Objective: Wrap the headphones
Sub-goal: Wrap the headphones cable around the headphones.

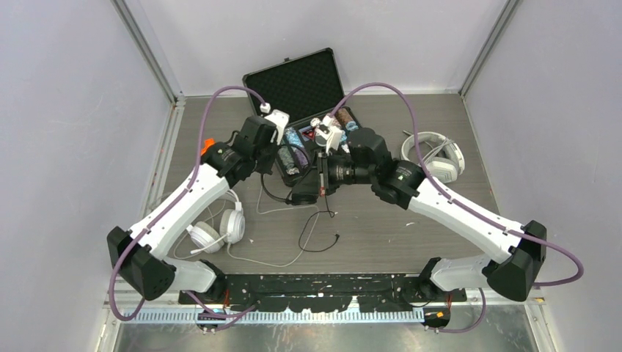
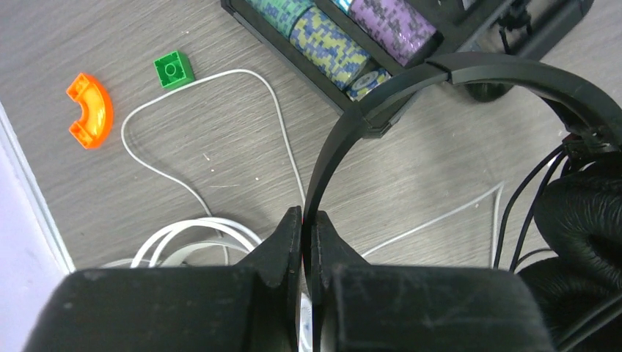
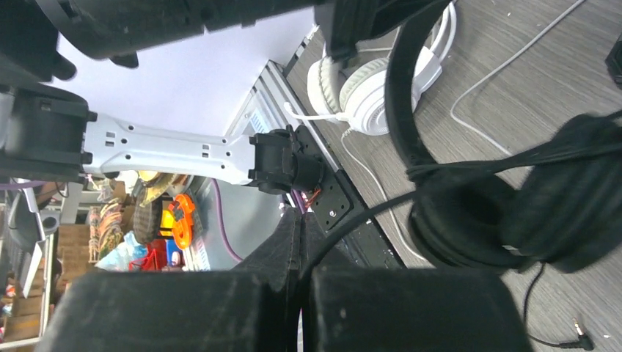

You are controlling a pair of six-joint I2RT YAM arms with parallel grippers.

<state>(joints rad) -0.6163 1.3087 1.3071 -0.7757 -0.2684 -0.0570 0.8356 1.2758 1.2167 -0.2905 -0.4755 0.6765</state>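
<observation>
The slim black headset [image 2: 469, 70] hangs between my two grippers above the table's middle [image 1: 302, 195]. My left gripper [image 2: 308, 214] is shut on its thin headband, and the foam ear pads [image 2: 587, 220] hang to the right. My right gripper [image 3: 301, 218] is shut on the headset's black cable [image 3: 381, 209], which runs to the ear cups [image 3: 469, 220]. The cable's loose end and jack plug [image 3: 579, 339] lie on the table. The white round-cup headset [image 1: 220, 227] lies at the left. The bulky white-grey over-ear pair [image 1: 440, 158] lies at the right.
An open black case [image 1: 301, 81] with rolls of poker chips [image 2: 330, 48] stands at the back, close behind the grippers. An orange curved block [image 2: 89, 110] and a green brick [image 2: 174, 70] lie near the left wall. White cable [image 2: 220, 77] loops over the table.
</observation>
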